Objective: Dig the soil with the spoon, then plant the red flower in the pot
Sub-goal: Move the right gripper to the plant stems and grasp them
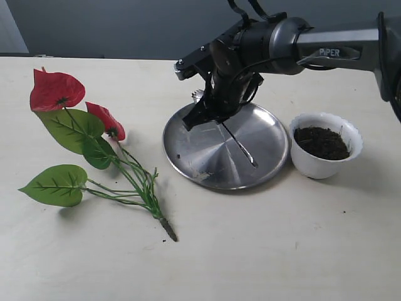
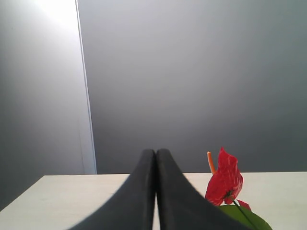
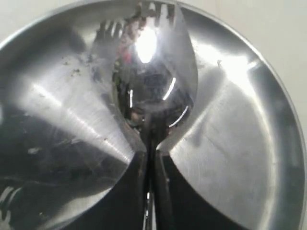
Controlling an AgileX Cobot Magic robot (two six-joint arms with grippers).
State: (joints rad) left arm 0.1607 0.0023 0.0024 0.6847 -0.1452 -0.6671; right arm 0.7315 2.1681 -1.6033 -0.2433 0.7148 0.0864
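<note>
We are seeing a dark grey, glossy right arm (image 1: pixel 294 37) bearing white "PIPER" lettering, with black cables looping above its wrist and a silvery bracket beside it. We are looking at matte black, smoothly curved fingers (image 2: pixel 144 201) on the left gripper (image 2: pixel 155 158).

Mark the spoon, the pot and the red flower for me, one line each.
spoon (image 1: pixel 241 147): exterior view, on the thin handle lying over the steel plate.
pot (image 1: pixel 313 164): exterior view, on the white outer wall below the soil.
red flower (image 1: pixel 55 91): exterior view, on the larger red bloom, lying on the table.
</note>
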